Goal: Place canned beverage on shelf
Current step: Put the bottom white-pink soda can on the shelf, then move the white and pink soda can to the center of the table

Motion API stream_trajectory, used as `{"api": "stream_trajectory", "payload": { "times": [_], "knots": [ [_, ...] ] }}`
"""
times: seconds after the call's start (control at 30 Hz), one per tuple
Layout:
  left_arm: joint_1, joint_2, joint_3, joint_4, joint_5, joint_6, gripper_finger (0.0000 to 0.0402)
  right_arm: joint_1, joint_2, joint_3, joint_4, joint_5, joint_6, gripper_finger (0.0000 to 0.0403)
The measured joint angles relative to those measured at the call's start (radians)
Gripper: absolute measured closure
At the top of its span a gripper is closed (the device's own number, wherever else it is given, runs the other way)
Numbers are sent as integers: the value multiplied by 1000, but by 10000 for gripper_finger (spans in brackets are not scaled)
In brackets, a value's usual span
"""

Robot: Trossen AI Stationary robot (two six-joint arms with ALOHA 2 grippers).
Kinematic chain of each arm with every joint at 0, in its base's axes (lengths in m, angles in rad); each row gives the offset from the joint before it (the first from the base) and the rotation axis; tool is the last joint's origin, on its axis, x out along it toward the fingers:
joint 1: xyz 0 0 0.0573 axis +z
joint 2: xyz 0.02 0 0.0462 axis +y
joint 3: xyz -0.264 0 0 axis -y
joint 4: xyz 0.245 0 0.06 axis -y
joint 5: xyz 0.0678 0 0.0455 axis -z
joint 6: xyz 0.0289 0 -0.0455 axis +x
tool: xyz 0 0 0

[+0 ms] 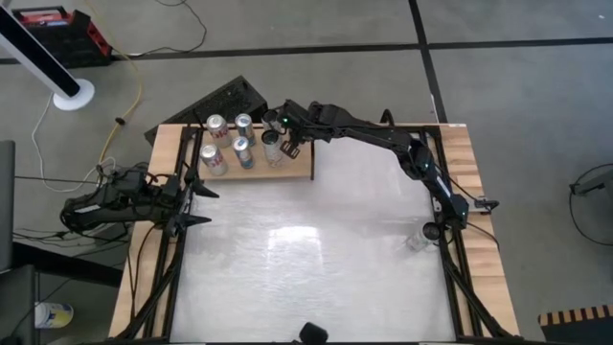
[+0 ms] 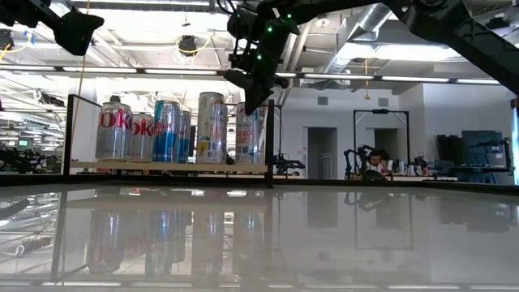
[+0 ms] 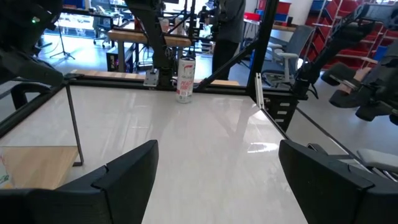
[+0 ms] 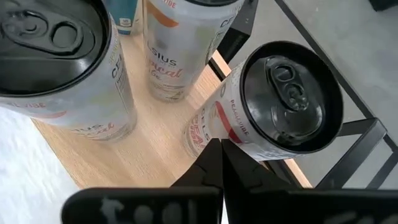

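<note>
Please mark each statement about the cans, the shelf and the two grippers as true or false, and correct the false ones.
1. Several cans stand upright on the shelf. True.
2. The right gripper is above the shelf, fingers shut. True.
3. The left gripper holds a can. False: it is open and empty, at the table's left edge.
4. One lone can stands on the white table near the right arm's base. True.
5. The shelf is empty. False: it carries cans.
</note>
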Motion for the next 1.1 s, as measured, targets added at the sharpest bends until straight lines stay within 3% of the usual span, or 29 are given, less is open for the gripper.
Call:
{"api": "stream_trajectory", "payload": {
  "times": [0.47,0.67,0.87,1.1],
  "knots": [
    [0,0,0,0,0,0,84,-16,0,0,1,-2,12,384],
    [0,0,0,0,0,0,84,38,-29,0,-43,-80,34,383],
    [0,0,0,0,0,0,84,166,-118,0,-148,-128,119,383],
    [0,0,0,-1,1,0,84,457,-237,0,-295,-160,340,382]
  ]
}}
